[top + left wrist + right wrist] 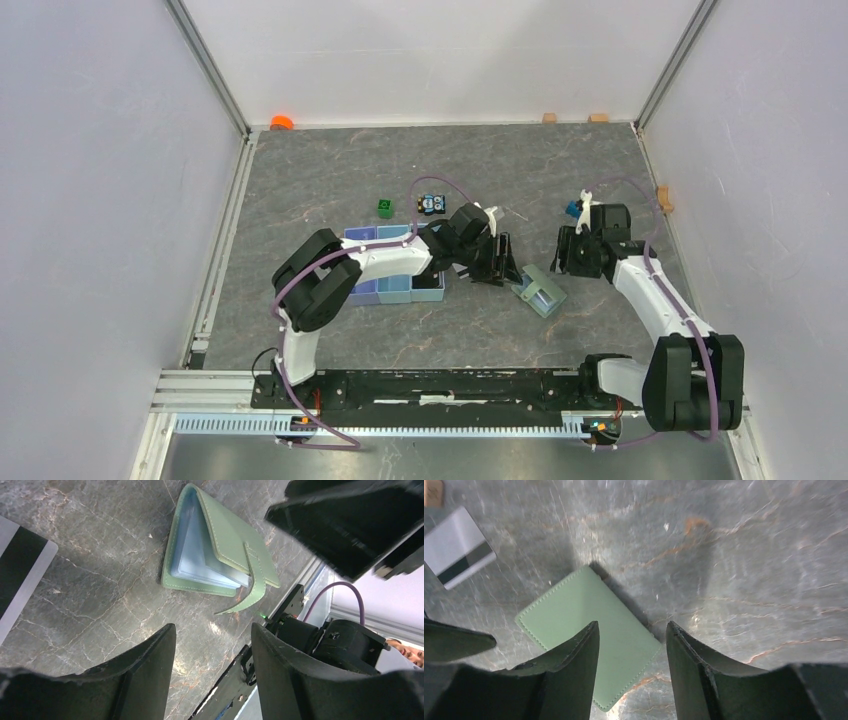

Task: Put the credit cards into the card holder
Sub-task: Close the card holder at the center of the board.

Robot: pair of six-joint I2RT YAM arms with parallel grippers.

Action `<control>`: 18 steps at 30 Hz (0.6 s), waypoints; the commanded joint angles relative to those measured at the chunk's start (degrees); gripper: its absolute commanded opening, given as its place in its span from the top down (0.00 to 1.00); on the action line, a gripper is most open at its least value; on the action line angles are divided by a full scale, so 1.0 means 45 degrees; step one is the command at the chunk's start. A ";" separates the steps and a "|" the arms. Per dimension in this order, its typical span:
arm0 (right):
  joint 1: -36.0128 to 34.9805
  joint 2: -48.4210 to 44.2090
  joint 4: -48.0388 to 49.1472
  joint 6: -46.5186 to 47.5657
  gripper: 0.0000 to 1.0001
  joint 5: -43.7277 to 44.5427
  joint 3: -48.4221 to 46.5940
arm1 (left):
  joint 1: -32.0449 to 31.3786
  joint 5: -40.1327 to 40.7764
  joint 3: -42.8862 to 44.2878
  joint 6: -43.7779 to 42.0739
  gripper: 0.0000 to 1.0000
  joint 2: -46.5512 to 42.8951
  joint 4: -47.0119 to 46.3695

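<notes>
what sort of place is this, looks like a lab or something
Most likely a robotics lab test cell: plain white panel walls box in a grey marble-patterned tabletop, and white-and-black robot arms, left and right, are bolted to a black base rail at its near edge.

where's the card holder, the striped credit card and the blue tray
card holder [225, 535], left wrist view, on its green outer flap
credit card [459, 547], right wrist view, pale face beside the stripe
blue tray [396, 290], top view, a bare near compartment
</notes>
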State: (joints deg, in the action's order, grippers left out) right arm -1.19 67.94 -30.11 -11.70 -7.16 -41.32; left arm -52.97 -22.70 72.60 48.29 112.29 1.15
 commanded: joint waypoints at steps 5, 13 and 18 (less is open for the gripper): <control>0.0016 -0.0799 0.1396 -0.0547 0.46 -0.2130 0.2018 | -0.0015 0.0318 0.0399 0.0323 0.34 0.0439 -0.0577; -0.0794 -0.2010 0.1457 -0.1331 0.48 -0.2931 0.3271 | -0.0030 0.0444 0.0339 0.0309 0.32 0.0684 -0.0666; -0.0776 -0.2034 0.1033 -0.1276 0.43 -0.1806 0.2726 | -0.0035 0.0479 0.0626 0.0039 0.34 0.1267 -0.0684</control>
State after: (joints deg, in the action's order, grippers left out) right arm -4.80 59.31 -25.30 -16.62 -17.98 -26.94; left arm -52.97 -21.78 72.71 48.51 115.18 -0.19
